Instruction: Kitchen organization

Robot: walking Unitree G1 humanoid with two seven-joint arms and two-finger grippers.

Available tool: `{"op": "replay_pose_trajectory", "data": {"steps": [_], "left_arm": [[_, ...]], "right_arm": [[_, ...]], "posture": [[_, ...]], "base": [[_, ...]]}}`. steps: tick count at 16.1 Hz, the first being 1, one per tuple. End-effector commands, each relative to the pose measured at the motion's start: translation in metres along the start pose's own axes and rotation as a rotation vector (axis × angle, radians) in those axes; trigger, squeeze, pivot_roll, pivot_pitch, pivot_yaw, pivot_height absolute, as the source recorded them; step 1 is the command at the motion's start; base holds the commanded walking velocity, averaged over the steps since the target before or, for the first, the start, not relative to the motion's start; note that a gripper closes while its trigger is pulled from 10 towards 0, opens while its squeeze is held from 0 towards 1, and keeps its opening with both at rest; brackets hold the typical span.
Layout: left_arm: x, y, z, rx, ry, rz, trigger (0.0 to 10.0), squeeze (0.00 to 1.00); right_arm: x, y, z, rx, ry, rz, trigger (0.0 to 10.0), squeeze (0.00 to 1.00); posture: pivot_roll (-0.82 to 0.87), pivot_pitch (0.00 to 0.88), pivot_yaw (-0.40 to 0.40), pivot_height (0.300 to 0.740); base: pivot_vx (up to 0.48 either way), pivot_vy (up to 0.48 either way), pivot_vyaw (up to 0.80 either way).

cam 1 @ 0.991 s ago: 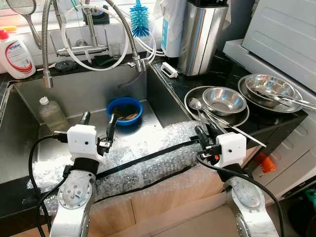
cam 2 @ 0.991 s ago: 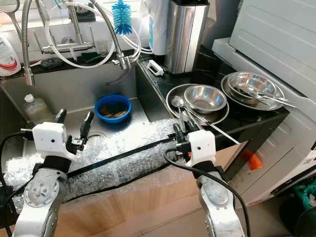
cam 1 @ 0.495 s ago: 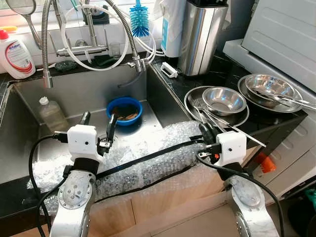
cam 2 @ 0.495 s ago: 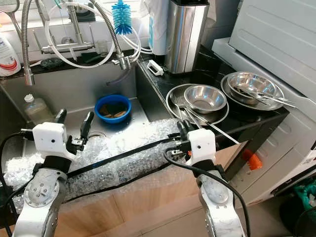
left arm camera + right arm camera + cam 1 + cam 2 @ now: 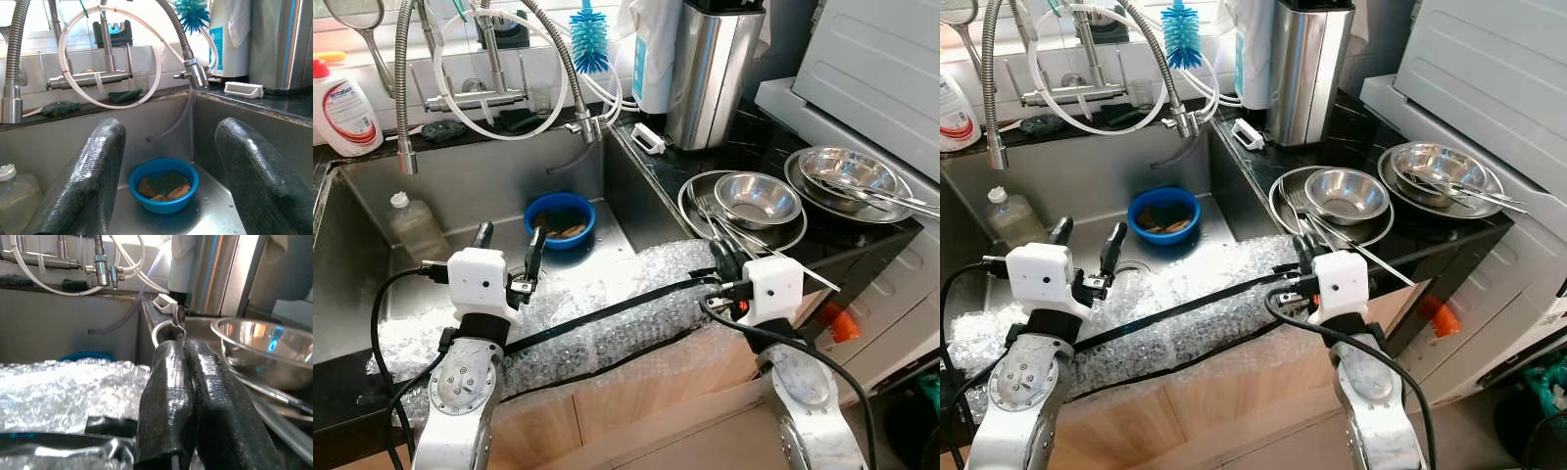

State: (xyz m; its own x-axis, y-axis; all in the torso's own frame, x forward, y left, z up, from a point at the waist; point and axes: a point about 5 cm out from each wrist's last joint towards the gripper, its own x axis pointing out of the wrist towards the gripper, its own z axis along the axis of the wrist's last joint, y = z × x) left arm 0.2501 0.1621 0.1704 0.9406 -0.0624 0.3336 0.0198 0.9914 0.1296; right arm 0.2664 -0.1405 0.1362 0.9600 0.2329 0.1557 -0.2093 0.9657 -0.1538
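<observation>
Two grippers hover over the front of a steel sink (image 5: 372, 294). The right gripper (image 5: 722, 257) has its two glossy black fingers pinched together on the thin handle of a metal spoon (image 5: 179, 317), whose small shiny bowl stands up just past the fingertips, at the near rim of a round steel plate (image 5: 698, 192) on the dark desk (image 5: 773, 137). A smooth steel bowl (image 5: 759, 199) sits on that plate, and further right a second steel bowl (image 5: 847, 171) holds long utensils that jut over its rim. The left gripper (image 5: 509, 238) has its fingers spread wide with nothing between them, above a crinkly sheet of bubble wrap (image 5: 587, 308) draped along the sink's front edge, with a black cable running across it. Beyond it, on the sink floor, a round blue bowl (image 5: 164, 184) holds sponges, and a clear plastic bottle (image 5: 414, 225) stands well to its left. A tall cylindrical steel container (image 5: 710, 69) rises at the back of the desk.
</observation>
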Motion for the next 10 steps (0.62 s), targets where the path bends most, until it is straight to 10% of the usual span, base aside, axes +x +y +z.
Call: {"op": "replay_pose_trajectory", "data": {"steps": [1, 10], "left_arm": [[0.002, -0.003, 0.000, 0.009, -0.003, -0.016, 10.0, 0.00], [0.022, 0.013, 0.019, 0.034, -0.062, 0.034, 10.0, 0.00]], "right_arm": [[0.003, -0.004, 0.007, -0.020, -0.039, -0.017, 10.0, 0.00], [0.035, -0.014, 0.060, -0.051, -0.228, 0.002, 10.0, 0.00]], "posture": [[0.02, 0.021, -0.040, 0.740], [0.01, 0.025, -0.043, 0.740]], "base": [[0.000, 0.000, 0.00], [0.000, 0.000, 0.00]]}}
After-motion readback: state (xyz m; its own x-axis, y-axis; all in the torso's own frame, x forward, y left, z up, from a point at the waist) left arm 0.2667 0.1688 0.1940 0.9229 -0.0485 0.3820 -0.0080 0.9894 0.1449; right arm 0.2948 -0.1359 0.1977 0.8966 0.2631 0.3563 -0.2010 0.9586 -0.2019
